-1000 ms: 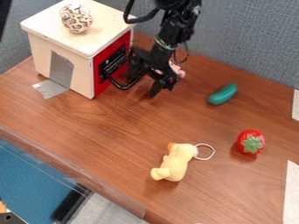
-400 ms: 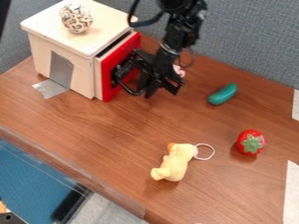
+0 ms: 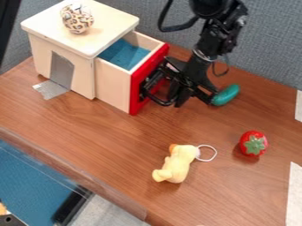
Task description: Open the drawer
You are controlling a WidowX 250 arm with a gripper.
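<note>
Brown wood grain runs across the tabletop point(image 3: 106, 143), backed by a grey fabric partition point(image 3: 268, 42). On it, the drawer point(image 3: 113, 84) juts well out of the pale cabinet point(image 3: 62, 50), its blue lining point(image 3: 125, 54) exposed. The black gripper point(image 3: 187, 98) hangs at the red front point(image 3: 137, 93), by the black handle point(image 3: 154, 98); whether it is parted or clamped, I cannot tell.

I'd judge the opening nearly or fully done, so the risk lies in overdoing it: more pull could drag the drawer off its support or tip it. Backing away with the handle snagged might tug the cabinet too, rolling the patterned ball point(image 3: 77, 18) off its top. The teal toy point(image 3: 225, 95) (1 of 4 loose on the table) could get shoved by the gripper's outer side.
</note>
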